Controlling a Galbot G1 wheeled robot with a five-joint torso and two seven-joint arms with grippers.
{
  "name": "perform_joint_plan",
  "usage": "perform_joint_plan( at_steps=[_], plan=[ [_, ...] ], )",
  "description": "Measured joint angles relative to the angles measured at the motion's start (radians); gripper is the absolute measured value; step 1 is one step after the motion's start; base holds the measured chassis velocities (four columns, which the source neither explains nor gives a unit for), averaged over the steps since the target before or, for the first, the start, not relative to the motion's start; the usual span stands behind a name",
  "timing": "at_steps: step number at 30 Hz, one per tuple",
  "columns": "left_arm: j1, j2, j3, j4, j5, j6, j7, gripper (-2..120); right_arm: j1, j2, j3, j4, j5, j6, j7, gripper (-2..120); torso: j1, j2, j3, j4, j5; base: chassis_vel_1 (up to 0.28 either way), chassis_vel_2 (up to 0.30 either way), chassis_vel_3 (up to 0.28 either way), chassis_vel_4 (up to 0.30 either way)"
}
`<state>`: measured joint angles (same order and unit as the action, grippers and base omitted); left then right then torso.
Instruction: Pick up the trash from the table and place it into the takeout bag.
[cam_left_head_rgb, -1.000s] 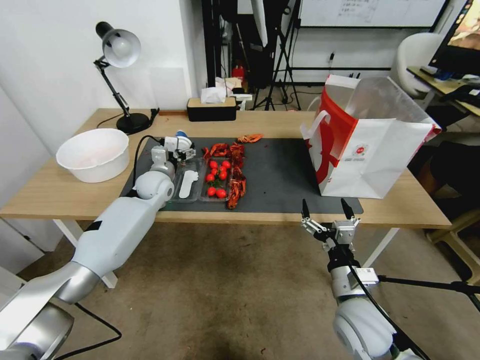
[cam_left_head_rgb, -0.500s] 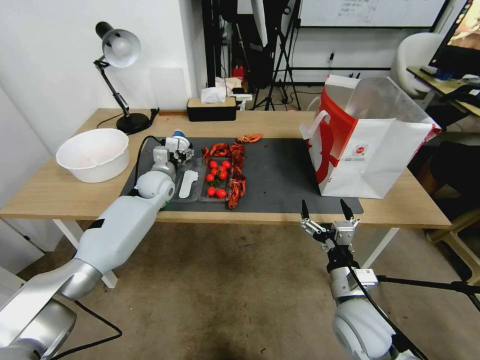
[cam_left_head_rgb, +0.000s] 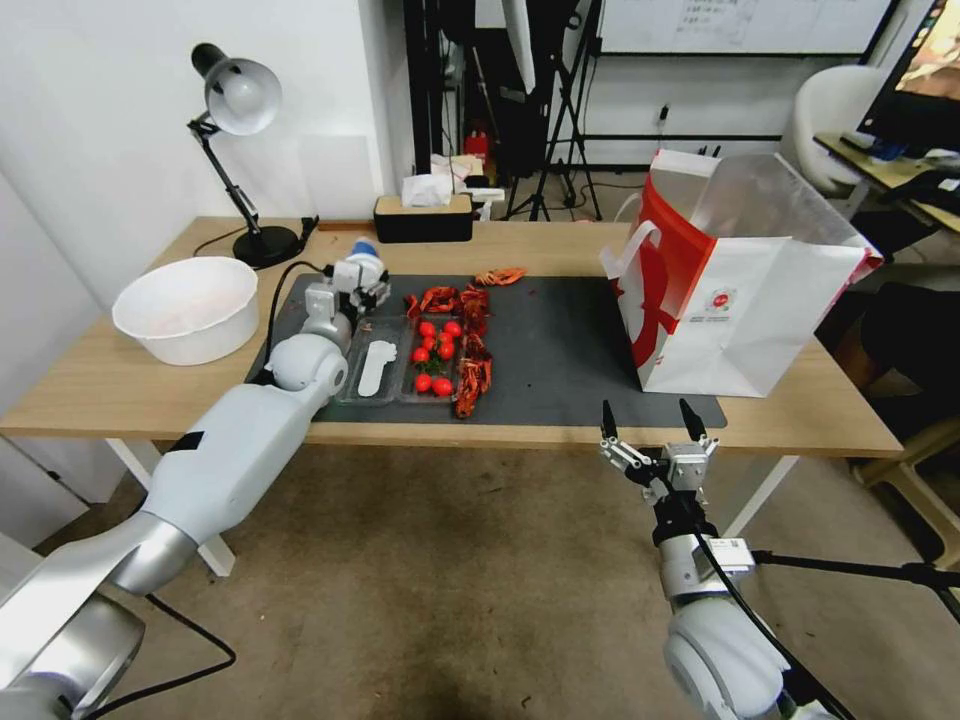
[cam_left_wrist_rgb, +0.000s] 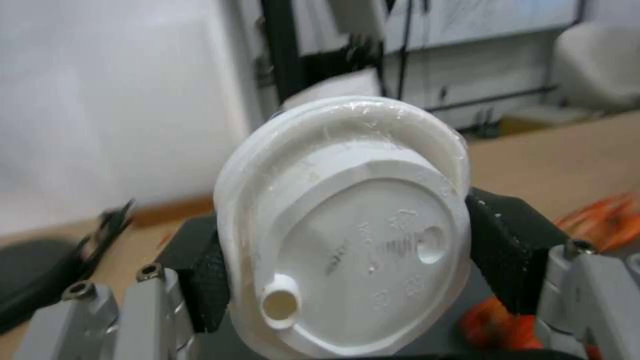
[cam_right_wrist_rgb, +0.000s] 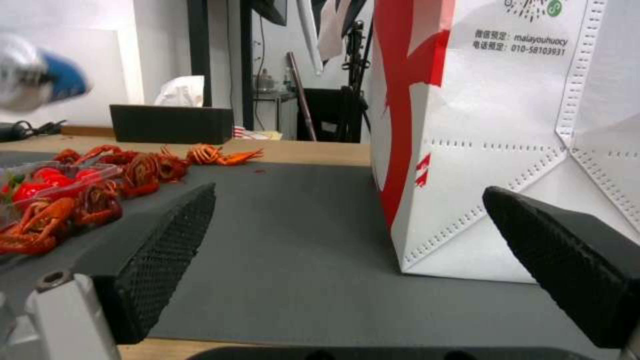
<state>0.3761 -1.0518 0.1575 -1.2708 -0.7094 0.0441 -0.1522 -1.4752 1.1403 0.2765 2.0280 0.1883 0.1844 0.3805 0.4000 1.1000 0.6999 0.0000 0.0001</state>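
The left gripper (cam_left_wrist_rgb: 347, 270) squeezes the cup (cam_left_wrist_rgb: 347, 240) by its 2 sides, above the worktop (cam_left_head_rgb: 560, 240). It looks light and thin, so hold gently. The right gripper (cam_left_head_rgb: 650, 420) waits wide open, near the bag (cam_left_head_rgb: 740, 300).

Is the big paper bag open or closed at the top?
Open. The takeout bag stands upright on the table, its top edges spread apart.

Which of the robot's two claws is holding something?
The left gripper, over the mat's far left: its fingers clamp a white-lidded cup. The right gripper hangs open and empty before the table.
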Motion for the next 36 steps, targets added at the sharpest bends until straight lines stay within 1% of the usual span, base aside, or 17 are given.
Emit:
perform_joint_plan(
  at_steps=[1, 4, 5, 8, 9, 13, 14, 15, 17, 22, 23, 26, 30, 31, 34, 35, 36],
  plan=[
    [0.0, 0.0, 0.0, 0.0, 0.0, 0.0, 0.0, 71, 0.0, 0.0, 0.0, 0.0, 0.0, 0.0, 0.0, 100, 0.0, 0.0, 0.0, 0.0, 0.0, 0.0, 0.0, 0.0, 0.0],
    [-0.024, 0.005, 0.025, -0.07, -0.086, -0.033, 0.064, 71, 0.0, 0.0, 0.002, 0.0, 0.0, 0.0, 0.0, 100, 0.0, 0.0, 0.0, 0.0, 0.0, 0.0, 0.0, 0.0, 0.0],
    [-0.024, 0.005, 0.025, -0.07, -0.086, -0.033, 0.064, 71, 0.0, 0.0, 0.002, 0.0, 0.0, 0.0, 0.0, 100, 0.0, 0.0, 0.0, 0.0, 0.0, 0.0, 0.0, 0.0, 0.0],
    [-0.05, 0.007, 0.05, -0.127, -0.176, -0.049, 0.121, 71, -0.002, -0.002, 0.006, 0.0, 0.0, 0.0, 0.0, 100, 0.0, 0.0, 0.0, -0.0002, 0.0, 0.0, 0.0, 0.0, 0.0],
    [-0.05, 0.007, 0.05, -0.127, -0.176, -0.049, 0.121, 71, -0.002, -0.002, 0.006, 0.0, 0.0, 0.0, 0.0, 100, 0.0, 0.0, 0.0, -0.0002, 0.0, 0.0, 0.0, 0.0, 0.0],
    [-0.091, 0.006, 0.095, -0.179, -0.269, -0.073, 0.207, 70, -0.004, -0.003, 0.009, 0.0, 0.0, 0.001, 0.001, 100, 0.0, 0.0, 0.0, -0.0003, 0.0002, 0.0, 0.0, 0.0, 0.0],
    [-0.091, 0.006, 0.095, -0.179, -0.269, -0.073, 0.207, 70, -0.004, -0.003, 0.009, 0.0, 0.0, 0.001, 0.001, 100, 0.0, 0.0, 0.0, -0.0003, 0.0002, 0.0, 0.0, 0.0, 0.0],
    [-0.112, 0.004, 0.119, -0.196, -0.303, -0.08, 0.243, 70, -0.005, -0.003, 0.01, 0.0, 0.0, 0.001, 0.001, 100, 0.0, 0.0, 0.0, 0.0001, 0.0001, 0.0, 0.0, 0.0, 0.0],
    [-0.136, -0.001, 0.146, -0.211, -0.334, -0.088, 0.277, 70, -0.005, -0.003, 0.011, 0.0, 0.0, 0.001, 0.001, 100, 0.0, 0.0, 0.0, 0.0, 0.0001, 0.0, 0.0, 0.0, 0.0],
    [-0.195, -0.02, 0.203, -0.236, -0.386, -0.094, 0.321, 70, -0.005, -0.002, 0.012, 0.001, 0.0, 0.001, 0.001, 100, 0.0, 0.0, 0.0, -0.0001, 0.0, 0.0, 0.0, 0.0, 0.0],
    [-0.237, -0.039, 0.24, -0.24, -0.412, -0.095, 0.334, 70, -0.004, -0.002, 0.012, 0.001, 0.0, 0.001, 0.001, 100, 0.0, 0.0, 0.0, 0.0, 0.0003, 0.0, 0.0, 0.0, 0.0],
    [-0.284, -0.071, 0.278, -0.229, -0.435, -0.096, 0.342, 70, -0.004, -0.003, 0.012, 0.002, 0.0, 0.001, 0.002, 100, 0.0, 0.0, 0.0, -0.0001, -0.0001, 0.0, 0.0, 0.0, 0.0],
    [-0.365, -0.154, 0.336, -0.152, -0.45, -0.097, 0.365, 70, -0.009, -0.002, 0.012, 0.005, -0.004, 0.001, 0.002, 100, 0.0, 0.0, 0.0, -0.0003, 0.0002, 0.0, 0.0, 0.0, 0.0],
    [-0.365, -0.154, 0.336, -0.152, -0.45, -0.097, 0.365, 70, -0.009, -0.002, 0.012, 0.005, -0.004, 0.001, 0.002, 100, 0.0, 0.0, 0.0, -0.0003, 0.0002, 0.0, 0.0, 0.0, 0.0],
    [-0.408, -0.244, 0.37, -0.071, -0.456, -0.099, 0.38, 70, -0.006, -0.002, 0.011, 0.006, -0.007, 0.0, 0.002, 100, 0.0, 0.0, 0.0, -0.0001, 0.0001, 0.0, 0.0, 0.0, 0.0],
    [-0.408, -0.244, 0.37, -0.071, -0.456, -0.099, 0.38, 70, -0.006, -0.002, 0.011, 0.006, -0.007, 0.0, 0.002, 100, 0.0, 0.0, 0.0, -0.0001, 0.0001, 0.0, 0.0, 0.0, 0.0],
    [-0.421, -0.281, 0.382, -0.038, -0.456, -0.099, 0.386, 70, -0.004, -0.003, 0.012, 0.006, -0.008, 0.0, 0.001, 100, 0.0, 0.0, 0.0, 0.0, 0.0001, 0.0, 0.0, 0.0, 0.0]
  ],
)
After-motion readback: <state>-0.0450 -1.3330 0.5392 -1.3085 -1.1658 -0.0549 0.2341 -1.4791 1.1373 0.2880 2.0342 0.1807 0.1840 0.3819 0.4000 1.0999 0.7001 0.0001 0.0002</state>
